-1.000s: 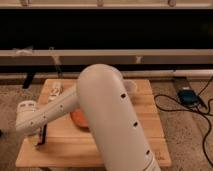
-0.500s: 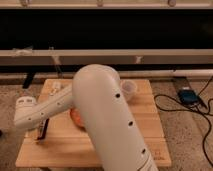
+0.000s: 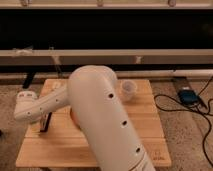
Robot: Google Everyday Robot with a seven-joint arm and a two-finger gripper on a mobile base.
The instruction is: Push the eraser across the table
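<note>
Arm (image 3: 100, 115): big and white. It fills the middle of the view and reaches down and to the left over the surface.
Gripper (image 3: 30, 107): at the left end of the arm, low over the left side of the surface, just beside the eraser.
Jaws: I cannot tell if they are released or clenched. The white arm end hides them.
Eraser (image 3: 45, 122): a small dark flat block. It lies on the left part of the surface, near the left edge, right by the arm's end. I cannot tell if the gripper touches it.
Surface (image 3: 140, 130): a small light wooden top with plank stripes. Its front right part is bare wood.
Cup (image 3: 128, 89): small and whitish. It stands near the back of the surface, to the right of the arm.
Orange thing (image 3: 73, 116): only a bit peeks out by the arm, near the middle of the surface.
Floor: a dark box (image 3: 187, 96) and black wires (image 3: 200, 120) lie to the right of the surface.
</note>
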